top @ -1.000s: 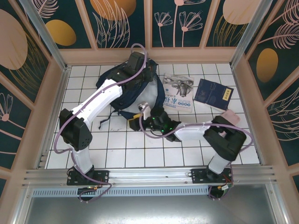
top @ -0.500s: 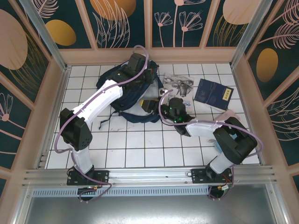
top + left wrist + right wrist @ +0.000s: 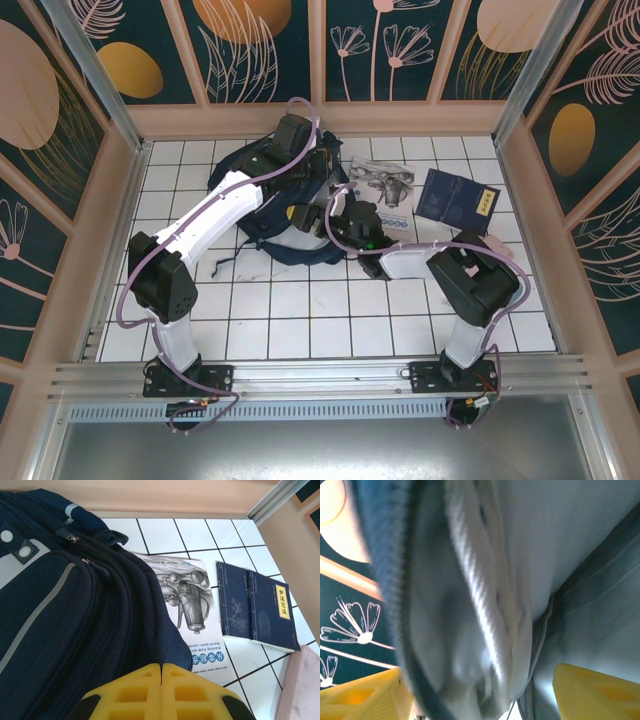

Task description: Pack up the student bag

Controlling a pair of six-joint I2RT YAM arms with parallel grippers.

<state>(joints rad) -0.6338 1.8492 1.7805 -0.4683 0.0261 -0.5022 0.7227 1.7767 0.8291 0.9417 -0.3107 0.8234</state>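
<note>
**Jaws at the student bag (image 3: 60,630): left clamping, right gaping**

Clamping with the left jaws on the bag's navy edge, the yellow left fingers (image 3: 132,692) pressing pad to pad with the fabric lying at their tips. Reaching with the left arm (image 3: 215,215) across the bag toward its far side, near the back wall.

Gaping with the right jaws at the bag's mouth, the yellow right fingers (image 3: 355,697) standing wide apart and gripping nothing. Framing between them the light grey lining (image 3: 560,540) and a pale ribbed edge, blurred. Stretching with the right arm (image 3: 420,262) leftward into the bag's right side.

Entering the bag as lying on the white-tiled counter (image 3: 300,320), far and left of centre, showing a thin pale stripe and a grey-white patch in the left wrist view.

Entering to its right, lying flat:
- pamphlet (image 3: 192,605), bearing a grey drawing of metal vessels and blue characters, its left edge tucking under the bag;
- dark blue booklet (image 3: 255,605), bearing a yellow label, just beside the pamphlet;
- pink slab (image 3: 300,685), nearer, just beside the booklet's corner.
</note>
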